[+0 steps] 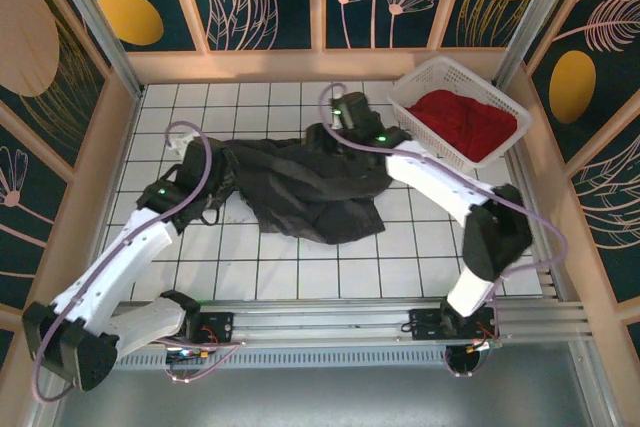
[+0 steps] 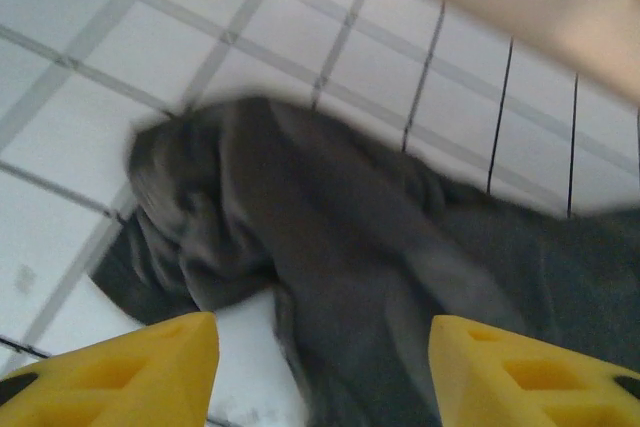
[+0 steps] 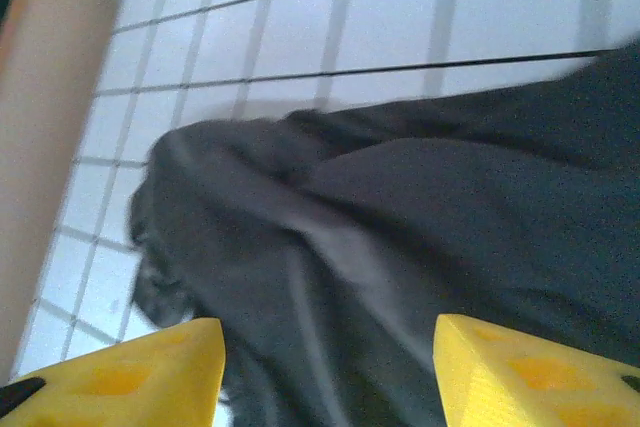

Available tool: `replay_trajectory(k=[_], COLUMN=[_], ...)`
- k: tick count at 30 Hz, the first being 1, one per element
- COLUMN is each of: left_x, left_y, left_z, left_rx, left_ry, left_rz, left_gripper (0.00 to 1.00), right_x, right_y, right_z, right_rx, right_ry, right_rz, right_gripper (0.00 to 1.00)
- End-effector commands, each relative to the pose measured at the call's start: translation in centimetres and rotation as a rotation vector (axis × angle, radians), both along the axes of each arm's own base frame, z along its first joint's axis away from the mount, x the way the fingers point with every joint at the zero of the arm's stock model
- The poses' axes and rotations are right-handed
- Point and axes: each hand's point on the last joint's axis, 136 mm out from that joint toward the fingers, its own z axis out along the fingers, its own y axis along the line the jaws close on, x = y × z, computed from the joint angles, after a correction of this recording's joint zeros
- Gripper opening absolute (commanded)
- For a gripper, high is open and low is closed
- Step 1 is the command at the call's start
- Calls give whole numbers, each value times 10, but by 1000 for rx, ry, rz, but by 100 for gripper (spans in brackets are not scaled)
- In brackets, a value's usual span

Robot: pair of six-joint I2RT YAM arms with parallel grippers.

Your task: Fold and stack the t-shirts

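We judged the step as flattening the grey shirt (image 1: 310,192), crumpled mid-worktop (image 1: 420,267); the red shirt (image 1: 462,122) lay in the basket (image 1: 440,65). Left claw (image 2: 322,372) and right claw (image 3: 328,372) hovered released over the grey shirt's 2 ends. Next, each likely needed to pinch an edge and pull outward.

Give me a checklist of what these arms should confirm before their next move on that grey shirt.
1. Grey shirt lying flat on the table: not ok, it is crumpled.
2. Left gripper open over cloth: ok, jaws apart above a bunched end.
3. Right gripper open over cloth: ok, jaws apart above folds.
4. Red shirt out of the way: ok, it sits in the basket.
5. Which part of the shirt lies under each gripper: cannot tell.
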Motion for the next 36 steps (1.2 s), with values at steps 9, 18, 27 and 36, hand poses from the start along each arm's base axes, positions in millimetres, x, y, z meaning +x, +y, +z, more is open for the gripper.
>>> replay_trajectory(k=[9,18,27,36], left_x=[-48,-47,-42,-47], left_y=[-80,-98,-89,14], left_z=[-125,-159,-173,-176], left_rx=[-337,-476,-421,-186], left_ry=[427,487,519,481], left_rz=[-130,-35,53,228], left_gripper=[63,63,31,9], right_x=[-27,-31,-23,-31], right_y=[-123,-142,-143,-140], right_z=[-62,-106,-126,-121], right_rx=[-141,-192,-204,-177], right_ry=[89,174,226,236], right_rz=[-243,-269,-254,-244], right_gripper=[57,57,56,55])
